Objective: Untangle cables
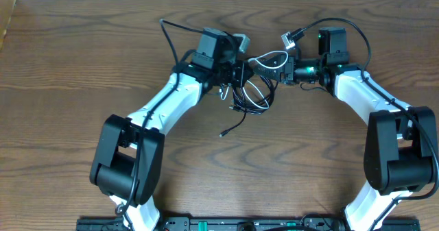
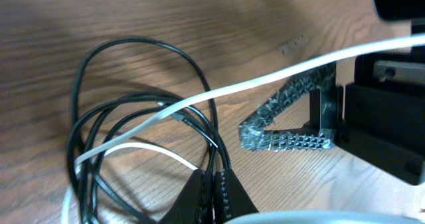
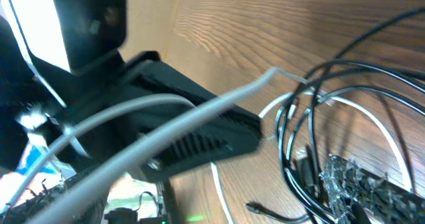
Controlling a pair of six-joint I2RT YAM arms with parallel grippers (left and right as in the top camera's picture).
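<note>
Left fingers (image 2: 199, 199): pressed flat together at the bottom edge of the left wrist view, no gap showing; strands of the black cables (image 2: 136, 42) run below and behind the tips.
Left gripper (image 1: 240, 72): reaches in from the left of the table (image 1: 68, 87), at the edge of the tangle.
Right fingers (image 3: 372, 184): spread wide and clamped on nothing; one textured finger is held above the wood just beside the black loops.
Right gripper (image 1: 280, 70): faces the left one from the opposite side, with the tangle between them.
White cable (image 2: 265, 82): stretches in a long diagonal across the left wrist view, passing over the right gripper's textured finger; a second pass of it curves in among the black loops toward the left fingertips. Whether it is also pinched there cannot be told.
Black cables, position: overlapping loops on the wood at mid-table, just in front of and between the two grippers; one loose end with a small plug trails out toward the near side.
Tangle: white and black strands cross each other within the loops.
</note>
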